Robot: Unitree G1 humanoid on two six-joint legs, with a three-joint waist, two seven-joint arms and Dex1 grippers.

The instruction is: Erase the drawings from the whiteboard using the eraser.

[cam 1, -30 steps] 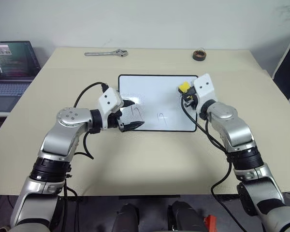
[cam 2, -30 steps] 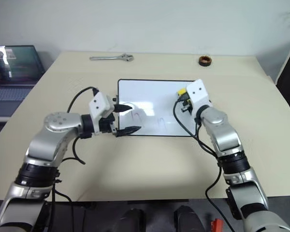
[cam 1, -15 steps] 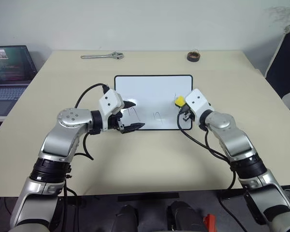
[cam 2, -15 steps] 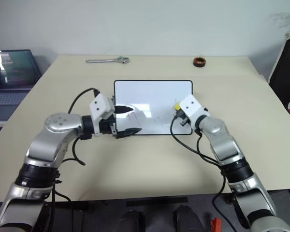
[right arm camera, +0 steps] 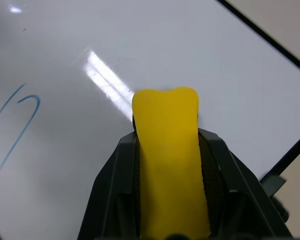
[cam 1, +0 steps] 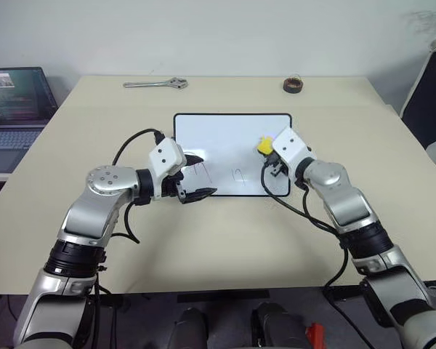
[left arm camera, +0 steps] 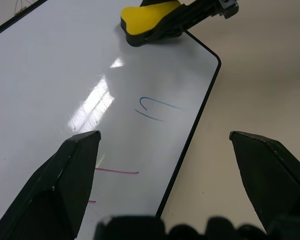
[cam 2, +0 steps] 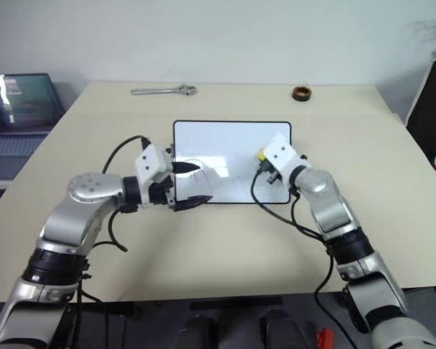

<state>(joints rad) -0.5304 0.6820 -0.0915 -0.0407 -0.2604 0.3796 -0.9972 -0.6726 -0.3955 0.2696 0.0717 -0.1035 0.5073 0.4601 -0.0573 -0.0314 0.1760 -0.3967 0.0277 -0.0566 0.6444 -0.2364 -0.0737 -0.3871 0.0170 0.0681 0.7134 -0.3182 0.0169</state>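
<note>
My right gripper [right arm camera: 166,165] clamps the eraser [cam 1: 264,145] on the board [cam 1: 232,138], near its 3 o'clock edge. My left gripper [cam 1: 196,174] gapes wide over the 8 o'clock corner. Drawings [cam 1: 237,175] sit between, bare table [cam 1: 225,240] all round.

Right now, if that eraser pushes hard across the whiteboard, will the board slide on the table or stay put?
The whiteboard looks thin, flat and light, lying loose on a smooth table, so it could probably slide. Its glossy face should let the eraser glide easily. The left gripper, open over the board's near-left corner, hovers above it and isn't steadying it.
</note>
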